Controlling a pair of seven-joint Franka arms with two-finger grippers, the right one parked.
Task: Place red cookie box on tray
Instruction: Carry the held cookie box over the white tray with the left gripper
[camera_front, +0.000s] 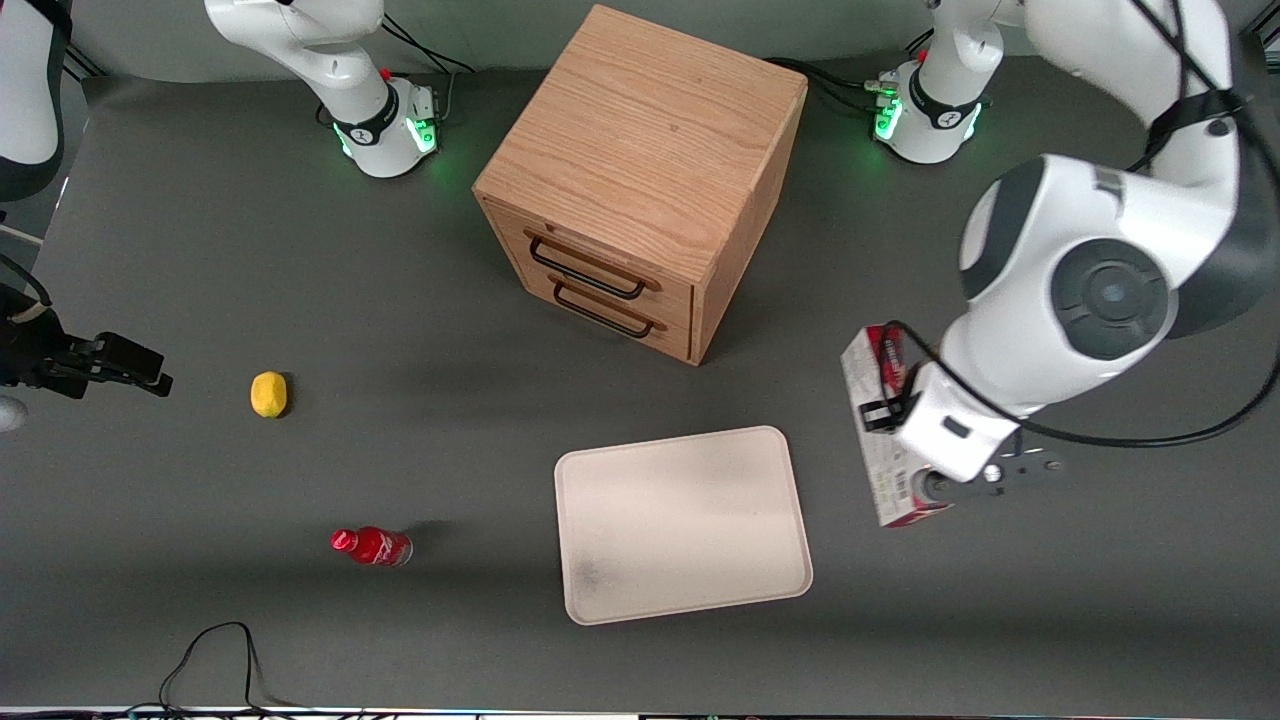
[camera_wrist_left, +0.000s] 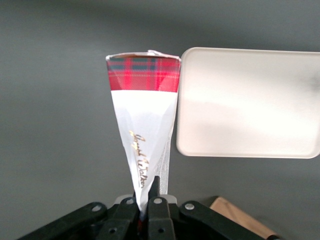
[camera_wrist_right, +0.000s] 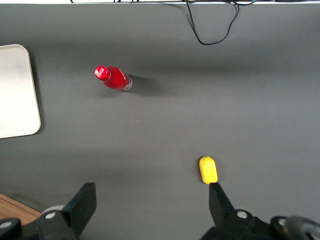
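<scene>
Beside tray (camera_front: 690, 600), hand (camera_wrist_left: 148, 202) gripping red cookie box (camera_wrist_left: 145, 110)

A robotics lab test bench is showing here: two white Franka arms (camera_front: 1090, 290) are sitting bolted at the upper edge of a dark grey mat (camera_front: 300, 300), their bases (camera_front: 925, 110) glowing green, with black cables (camera_front: 215, 655) trailing along the lower left edge. Assorted props, among them a wooden cabinet (camera_front: 640, 180), are lying scattered about.
</scene>
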